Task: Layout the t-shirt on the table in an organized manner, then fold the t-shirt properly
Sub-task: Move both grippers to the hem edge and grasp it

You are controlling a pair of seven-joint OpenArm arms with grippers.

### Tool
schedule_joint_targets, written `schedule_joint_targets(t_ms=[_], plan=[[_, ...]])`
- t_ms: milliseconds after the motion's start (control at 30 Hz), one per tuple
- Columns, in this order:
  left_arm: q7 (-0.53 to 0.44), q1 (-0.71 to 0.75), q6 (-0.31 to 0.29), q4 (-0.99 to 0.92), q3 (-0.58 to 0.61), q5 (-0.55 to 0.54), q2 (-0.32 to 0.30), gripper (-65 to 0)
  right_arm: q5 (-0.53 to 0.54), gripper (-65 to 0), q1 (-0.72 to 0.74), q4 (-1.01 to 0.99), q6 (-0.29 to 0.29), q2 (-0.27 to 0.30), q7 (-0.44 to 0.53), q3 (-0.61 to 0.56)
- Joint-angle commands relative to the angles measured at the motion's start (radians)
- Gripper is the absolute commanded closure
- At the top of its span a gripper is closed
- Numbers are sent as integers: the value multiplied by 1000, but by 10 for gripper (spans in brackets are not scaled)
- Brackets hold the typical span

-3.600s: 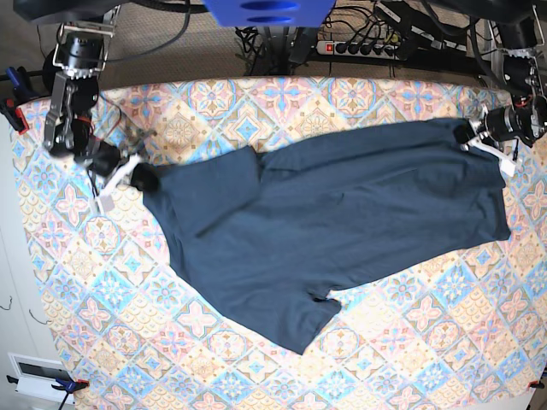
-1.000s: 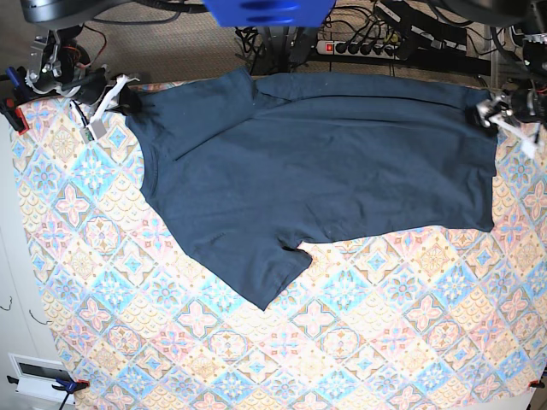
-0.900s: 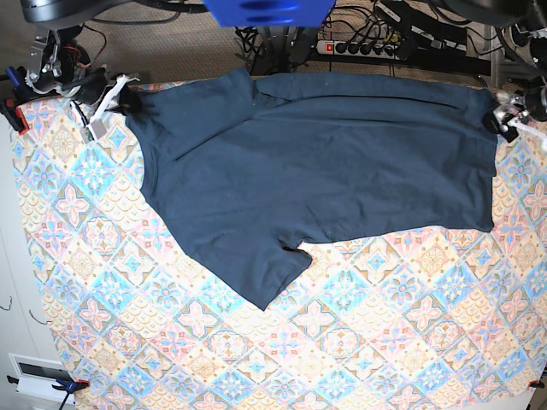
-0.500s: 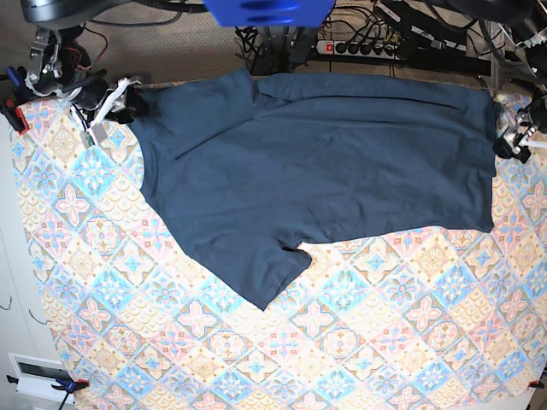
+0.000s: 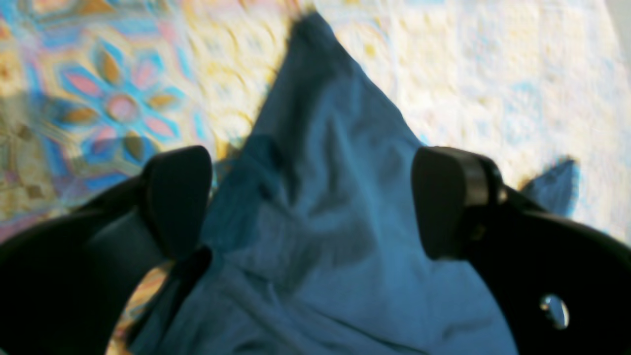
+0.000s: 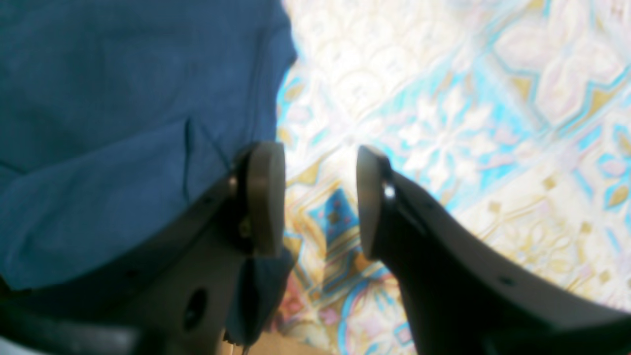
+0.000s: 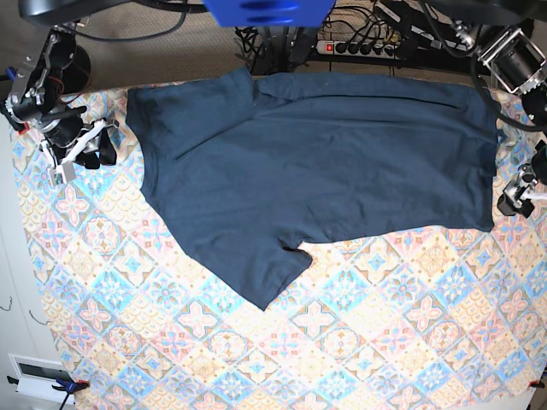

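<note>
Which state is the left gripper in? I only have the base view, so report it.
Observer: The left wrist view shows the left gripper open, jaws wide apart, clamping nothing.
Operator: Say what is between the jaws.
Observer: A pointed corner of the t-shirt, with the table beyond its tip.
Operator: Now report the right gripper.
Observer: The right gripper is open with a narrower gap. Only patterned table shows between the jaws, and the shirt's edge lies beside one finger.
</note>
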Motion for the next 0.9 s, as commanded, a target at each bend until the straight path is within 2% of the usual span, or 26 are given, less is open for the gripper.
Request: schedule_joint_targets(t_ms=[0, 133, 333, 433, 533, 600, 733, 867], plan=[[-24, -34, -4, 15, -2, 20, -11, -646, 18, -228, 24, 15, 1, 18, 24, 7], [-104, -88, -4, 8, 8, 143, 38, -646, 18, -224, 84, 14, 1, 18, 22, -25], [-285, -114, -4, 1, 179, 371, 92, -646, 18, -223, 184, 12, 1, 18, 26, -128], [-372, -141, -4, -97, 228, 457, 104, -645, 18, -223, 192, 12, 1, 18, 27, -146], [-421, -204, -3, -260, 228, 500, 101, -644, 18, -223, 192, 11, 1, 18, 26, -146], [-446, -230, -3, -335, 228, 510, 98, -620, 18, -223, 192, 11, 1, 18, 26, -146], [-513, -255, -4, -424, 228, 503, 74, -524, 18, -223, 192, 11, 1, 18, 26, -146], [-536, -273, -9, -483, 229, 503, 74, -445, 18, -223, 192, 11, 1, 18, 26, -146]])
